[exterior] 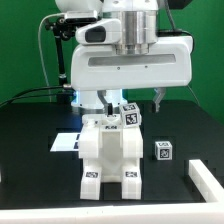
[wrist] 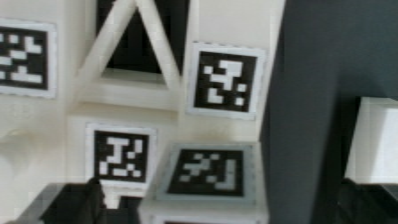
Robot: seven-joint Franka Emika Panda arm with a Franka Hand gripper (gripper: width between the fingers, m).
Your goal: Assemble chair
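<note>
The chair (exterior: 110, 152) stands partly built on the black table, a chunky white block body with two legs toward the front and several square tags. A white tagged piece (exterior: 130, 114) sits on its top at the back. My gripper (exterior: 131, 103) hangs right over that top, jaws wide apart, one dark finger (exterior: 157, 100) to the exterior view's right. In the wrist view the chair's tagged faces (wrist: 222, 80) fill the picture. A white tagged block (wrist: 206, 172) lies between my fingers (wrist: 75, 203), with a gap beside it. My gripper (wrist: 214, 212) looks open and holds nothing.
A small loose tagged cube (exterior: 162, 151) sits on the table at the exterior view's right. A white slab part (exterior: 206, 181) lies at the front right. The marker board (exterior: 66, 142) lies behind the chair at the left. Green wall behind.
</note>
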